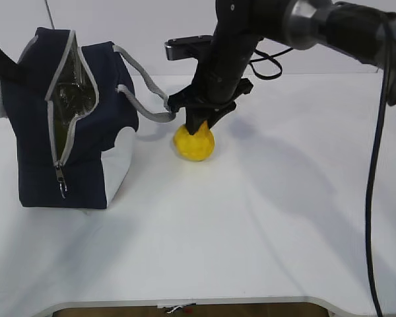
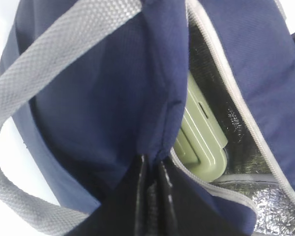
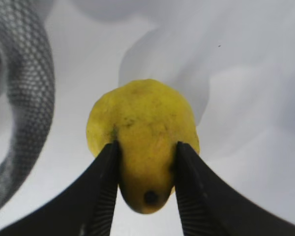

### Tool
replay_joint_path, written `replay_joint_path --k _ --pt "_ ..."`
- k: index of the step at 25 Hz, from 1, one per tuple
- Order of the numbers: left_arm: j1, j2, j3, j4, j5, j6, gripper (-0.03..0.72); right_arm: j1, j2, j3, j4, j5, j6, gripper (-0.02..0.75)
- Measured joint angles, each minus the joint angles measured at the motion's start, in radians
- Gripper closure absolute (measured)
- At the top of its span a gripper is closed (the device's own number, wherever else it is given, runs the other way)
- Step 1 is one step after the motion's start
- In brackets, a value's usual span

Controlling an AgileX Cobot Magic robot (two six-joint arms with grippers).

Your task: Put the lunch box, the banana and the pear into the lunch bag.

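Note:
The navy lunch bag (image 1: 33, 145) stands at the left with its zipper open and silver lining showing. In the left wrist view my left gripper (image 2: 155, 164) is shut on the bag's (image 2: 98, 98) fabric rim beside the opening. The lunch box (image 2: 201, 137), with its sage-green lid, lies inside. The yellow pear (image 1: 195, 144) rests on the table right of the bag. My right gripper (image 1: 203, 125) comes down on it from above, and its fingers press both sides of the pear's (image 3: 142, 128) narrow end, as the right gripper (image 3: 146, 152) shows in its wrist view. The banana is out of view.
A grey webbing handle (image 1: 148, 99) of the bag droops toward the pear and curves along the left of the right wrist view as the handle (image 3: 24, 98). The white table (image 1: 264, 224) stretches to the front and right. A black cable (image 1: 376, 165) hangs at the right.

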State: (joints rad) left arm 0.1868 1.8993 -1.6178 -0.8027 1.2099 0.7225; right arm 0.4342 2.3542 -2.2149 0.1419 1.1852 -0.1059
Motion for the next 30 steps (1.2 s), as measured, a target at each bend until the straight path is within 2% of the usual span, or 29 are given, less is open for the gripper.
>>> replay_joint_path --k 7,13,18,24,30 --pt "0.0 0.0 0.0 0.0 0.0 0.0 0.676 0.0 -0.014 -0.059 -0.016 0.051 0.0 0.444" --pt "0.0 0.0 0.0 0.0 0.0 0.0 0.676 0.0 -0.106 -0.059 -0.088 0.063 -0.002 0.447" --pt "0.0 0.0 0.0 -0.048 0.0 0.0 0.676 0.0 -0.198 -0.06 -0.115 0.066 -0.002 0.447" --pt "-0.042 0.0 0.0 -0.167 0.0 -0.002 0.676 0.0 -0.236 -0.067 0.001 0.06 -0.002 0.447" --pt "-0.112 0.006 0.0 -0.198 0.0 -0.002 0.676 0.0 -0.236 -0.067 0.076 0.025 -0.002 0.448"
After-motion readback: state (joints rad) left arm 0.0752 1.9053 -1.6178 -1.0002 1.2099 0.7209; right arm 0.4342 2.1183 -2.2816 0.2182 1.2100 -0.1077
